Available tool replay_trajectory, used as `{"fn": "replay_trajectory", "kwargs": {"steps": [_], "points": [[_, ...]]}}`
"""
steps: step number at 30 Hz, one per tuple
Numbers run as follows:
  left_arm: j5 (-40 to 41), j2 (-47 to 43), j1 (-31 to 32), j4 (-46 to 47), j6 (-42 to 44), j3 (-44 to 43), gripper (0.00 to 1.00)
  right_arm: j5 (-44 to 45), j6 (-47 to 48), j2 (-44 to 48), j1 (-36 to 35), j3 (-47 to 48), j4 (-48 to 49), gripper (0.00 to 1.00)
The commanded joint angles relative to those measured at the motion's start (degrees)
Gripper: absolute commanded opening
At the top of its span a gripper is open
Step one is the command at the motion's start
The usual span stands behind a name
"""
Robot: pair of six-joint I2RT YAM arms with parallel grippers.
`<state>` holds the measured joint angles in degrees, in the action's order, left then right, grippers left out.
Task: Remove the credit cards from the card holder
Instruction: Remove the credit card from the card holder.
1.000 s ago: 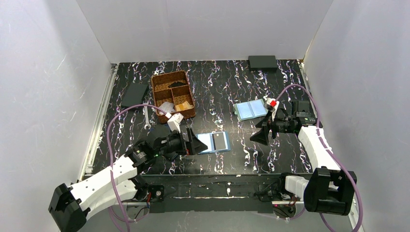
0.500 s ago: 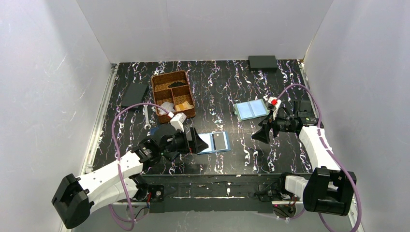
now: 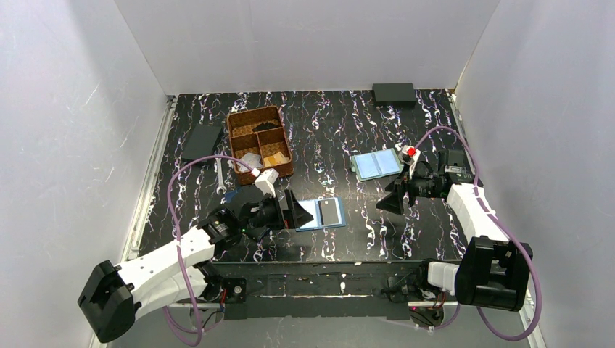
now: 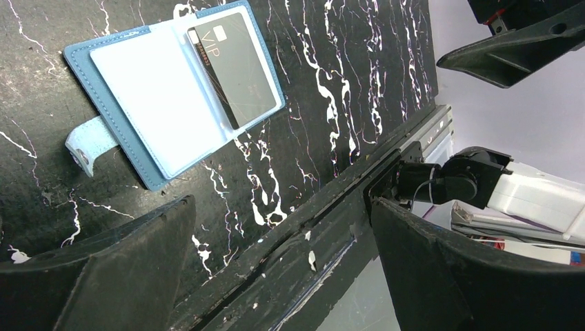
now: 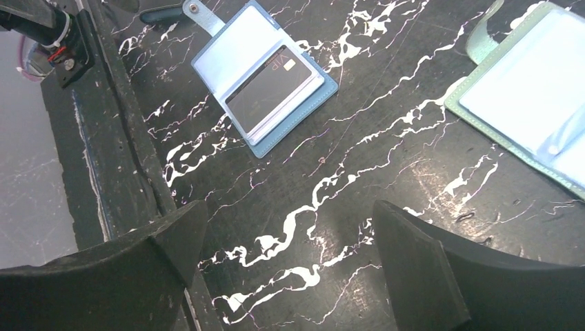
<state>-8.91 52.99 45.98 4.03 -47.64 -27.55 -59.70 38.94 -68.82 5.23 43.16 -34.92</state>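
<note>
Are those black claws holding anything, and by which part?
Nothing is held: the left gripper and right gripper are open and empty; the steel-blue bifold card holder lies open, untouched.

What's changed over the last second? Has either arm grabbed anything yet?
The left gripper edged forward toward the open card holder, its arm swinging up from the near edge. The right gripper barely shifted. Both are open and hold nothing. The card holder, its black card and the paler holder stayed put.
</note>
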Motion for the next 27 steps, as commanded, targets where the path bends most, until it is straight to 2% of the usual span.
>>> {"fn": "replay_trajectory", "kwargs": {"steps": [1,10,20,23,27], "points": [[1.17,1.44,0.33,0.19,-0.90,-0.56,0.98,-0.90,-0.22,-0.58,0.28,1.91,-1.54,0.98],[1.09,8.74,0.60,-1.19,-0.52,-5.45,0.98,-0.20,-1.69,0.18,0.23,1.65,-0.28,0.98],[0.58,18.42,2.27,0.56,-0.29,-10.40,0.87,-0.81,-4.95,2.26,-0.36,0.33,2.80,0.98],[0.09,20.45,2.35,2.14,-0.40,-11.42,0.81,1.45,-10.34,1.83,-4.16,1.32,4.95,0.98],[0.47,21.85,2.33,6.53,-2.11,-10.54,0.77,10.73,-17.82,0.35,-15.12,3.85,9.11,0.98]]}}
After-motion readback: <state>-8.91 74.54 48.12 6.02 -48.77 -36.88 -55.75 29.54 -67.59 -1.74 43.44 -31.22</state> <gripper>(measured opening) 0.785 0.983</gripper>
